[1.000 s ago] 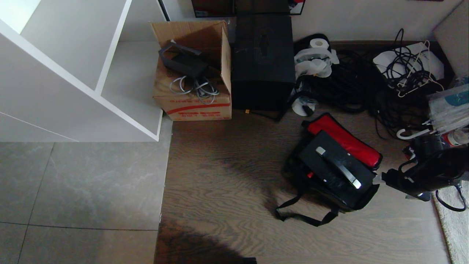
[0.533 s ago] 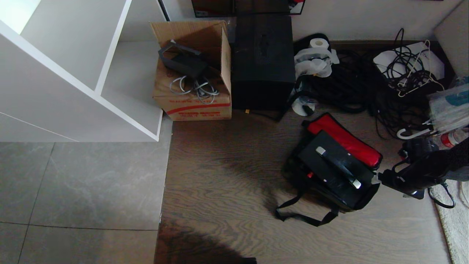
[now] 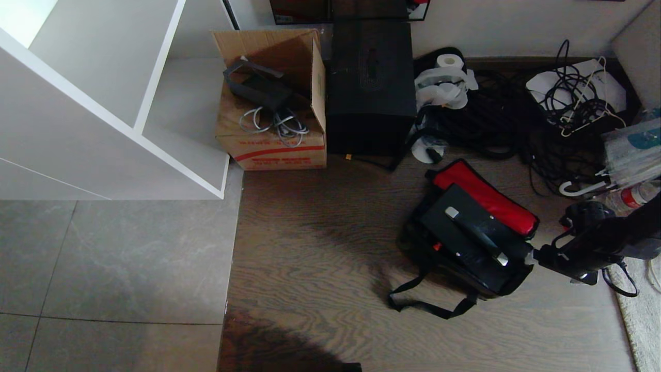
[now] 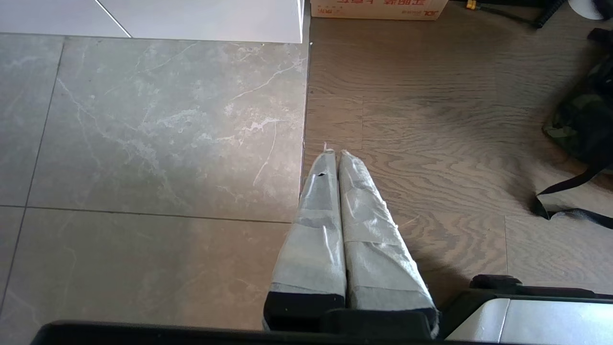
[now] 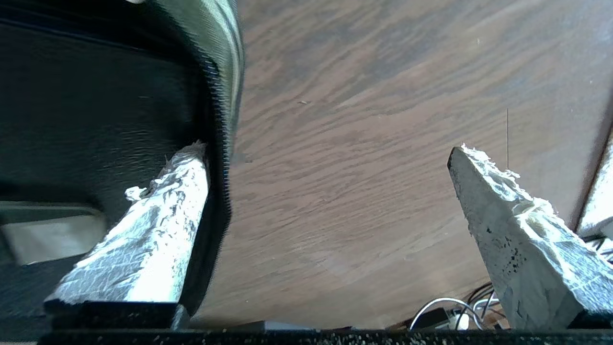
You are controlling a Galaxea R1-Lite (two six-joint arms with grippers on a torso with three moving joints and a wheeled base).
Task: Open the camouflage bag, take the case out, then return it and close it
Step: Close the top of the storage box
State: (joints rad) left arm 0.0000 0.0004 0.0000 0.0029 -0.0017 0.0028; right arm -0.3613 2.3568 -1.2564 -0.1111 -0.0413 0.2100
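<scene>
Wood floor holds the open camouflage bag, case inside; right gripper spread wide at its rim; closing likely follows.

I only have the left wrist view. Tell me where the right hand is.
Observer: The right hand is at the right end of the camouflage bag, low over the wooden floor.
Operator: Report its fingers.
Observer: Spread wide, holding nothing; one finger lies beside the bag's zipper edge.
Operator: Report the case.
Observer: The case lies in the open bag, handle up, red lining showing behind it.
Operator: Describe what stands behind the bag.
Observer: A tall black box, next to a cardboard box.
</scene>
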